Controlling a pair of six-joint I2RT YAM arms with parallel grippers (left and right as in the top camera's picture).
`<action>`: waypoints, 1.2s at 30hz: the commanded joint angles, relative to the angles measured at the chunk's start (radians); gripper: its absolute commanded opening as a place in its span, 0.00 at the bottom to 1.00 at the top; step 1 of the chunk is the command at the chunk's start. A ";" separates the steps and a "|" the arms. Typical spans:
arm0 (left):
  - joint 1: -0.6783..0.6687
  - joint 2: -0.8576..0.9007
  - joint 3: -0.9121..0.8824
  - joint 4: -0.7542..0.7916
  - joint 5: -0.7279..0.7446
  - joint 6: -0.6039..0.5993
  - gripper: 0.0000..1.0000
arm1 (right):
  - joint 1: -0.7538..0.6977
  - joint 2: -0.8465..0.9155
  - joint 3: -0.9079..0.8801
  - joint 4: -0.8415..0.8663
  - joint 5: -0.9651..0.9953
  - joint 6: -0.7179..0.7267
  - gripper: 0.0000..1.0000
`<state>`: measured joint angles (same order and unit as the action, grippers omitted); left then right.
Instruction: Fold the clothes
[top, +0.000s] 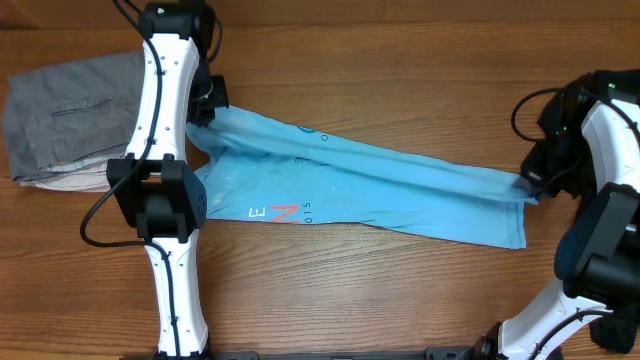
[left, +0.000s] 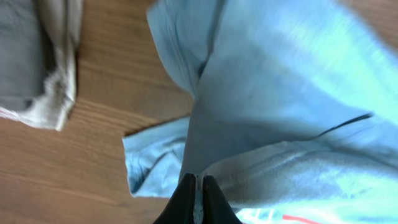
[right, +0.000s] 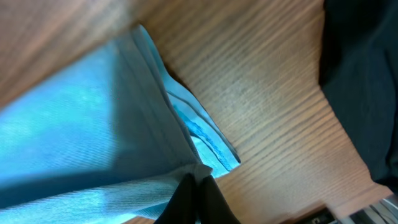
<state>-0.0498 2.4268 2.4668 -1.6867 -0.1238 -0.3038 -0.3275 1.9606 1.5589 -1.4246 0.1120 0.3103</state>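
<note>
Wooden table, brown grain. One light blue T-shirt lies stretched across it between my two arms. My left pincer and right pincer are each clamped on its cloth. One grey garment lies folded at far left.

— How's the shirt lying?
— I've got the light blue T-shirt pulled into a long, creased band between my left gripper and my right gripper, each pinching one end. Coral-and-white letters face up near the left one.
</note>
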 joint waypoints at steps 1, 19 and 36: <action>0.003 -0.069 -0.079 -0.003 0.020 0.020 0.04 | -0.005 -0.032 -0.022 0.004 0.023 0.010 0.04; 0.003 -0.133 -0.436 -0.004 -0.068 -0.045 0.04 | -0.004 -0.031 -0.148 0.070 0.019 0.013 0.04; -0.016 -0.341 -0.457 -0.003 -0.060 -0.093 0.04 | -0.004 -0.027 -0.163 0.030 -0.013 0.013 0.04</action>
<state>-0.0525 2.1323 2.0083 -1.6867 -0.1696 -0.3656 -0.3275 1.9606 1.3987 -1.3853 0.1078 0.3145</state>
